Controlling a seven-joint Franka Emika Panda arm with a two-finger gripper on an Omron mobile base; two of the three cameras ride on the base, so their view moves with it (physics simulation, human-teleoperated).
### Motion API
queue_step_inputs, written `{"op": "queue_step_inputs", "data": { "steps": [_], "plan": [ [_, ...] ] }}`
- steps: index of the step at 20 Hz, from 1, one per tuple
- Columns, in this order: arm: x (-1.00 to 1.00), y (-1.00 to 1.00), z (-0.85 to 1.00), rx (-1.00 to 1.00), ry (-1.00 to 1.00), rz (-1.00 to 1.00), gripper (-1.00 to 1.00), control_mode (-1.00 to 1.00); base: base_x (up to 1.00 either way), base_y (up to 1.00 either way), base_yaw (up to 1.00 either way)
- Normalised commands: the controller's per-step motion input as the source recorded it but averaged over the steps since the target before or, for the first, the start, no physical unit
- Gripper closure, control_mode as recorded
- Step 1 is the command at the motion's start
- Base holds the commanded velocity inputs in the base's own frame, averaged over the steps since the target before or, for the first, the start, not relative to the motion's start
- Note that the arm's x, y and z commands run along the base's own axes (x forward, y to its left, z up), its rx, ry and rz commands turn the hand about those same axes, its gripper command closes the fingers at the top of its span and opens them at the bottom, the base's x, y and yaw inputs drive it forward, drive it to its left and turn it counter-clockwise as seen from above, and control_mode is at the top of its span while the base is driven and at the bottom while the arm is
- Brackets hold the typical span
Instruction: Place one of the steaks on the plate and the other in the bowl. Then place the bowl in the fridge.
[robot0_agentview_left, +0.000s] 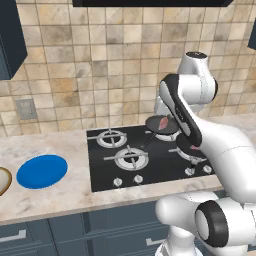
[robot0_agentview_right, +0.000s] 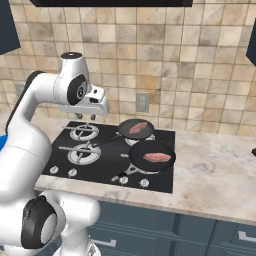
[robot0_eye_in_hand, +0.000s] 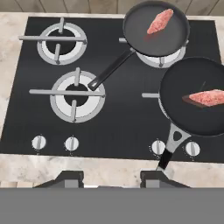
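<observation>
Tool (robot0_agentview_right: 89, 117) hangs high above the left side of the black cooktop (robot0_eye_in_hand: 109, 118), fingers pointing down, jaws apart and empty, nothing between the fingertips (robot0_eye_in_hand: 70, 177). Two dark frying pans sit on the right burners: rear pan (robot0_eye_in_hand: 156, 27) with one steak (robot0_eye_in_hand: 159, 21) lying in it, front pan (robot0_eye_in_hand: 197, 96) with the other steak (robot0_eye_in_hand: 206, 97) in it. Rear pan's handle points toward the front-left burner (robot0_eye_in_hand: 76, 94); front pan's handle points toward the knobs at the bench edge. Both left burners bare. Blue plate (robot0_agentview_left: 42, 171) lies flat on the marble bench (robot0_agentview_left: 55, 195), left of the cooktop, well apart from the pans. Bowl (robot0_agentview_left: 3, 180) sits just left of the plate, cut off by the picture edge in the left base view. Beige tile wall behind, blue-grey drawers under the bench.
</observation>
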Motion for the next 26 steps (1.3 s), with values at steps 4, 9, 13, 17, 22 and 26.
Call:
{"op": "queue_step_inputs", "data": {
  "steps": [4,9,13,17,22,26],
  "plan": [
    [-0.31,0.00,0.00,0.00,-0.09,0.00,-1.00,-1.00,0.00,0.00,0.00],
    [-0.31,0.12,0.00,0.00,-0.12,0.00,-1.00,-1.00,0.00,0.00,0.00],
    [-0.43,-0.06,0.00,0.01,-0.04,-0.04,-1.00,-1.00,0.00,0.00,0.00],
    [-0.29,-0.25,0.00,0.04,0.05,-0.23,-1.00,-1.00,0.00,0.00,0.00],
    [-0.16,-0.47,-0.04,0.06,0.05,-0.31,-1.00,-1.00,0.00,0.00,0.00],
    [-0.05,-0.54,-0.12,0.07,0.00,-0.34,-1.00,-1.00,0.00,0.00,0.00]
  ]
}}
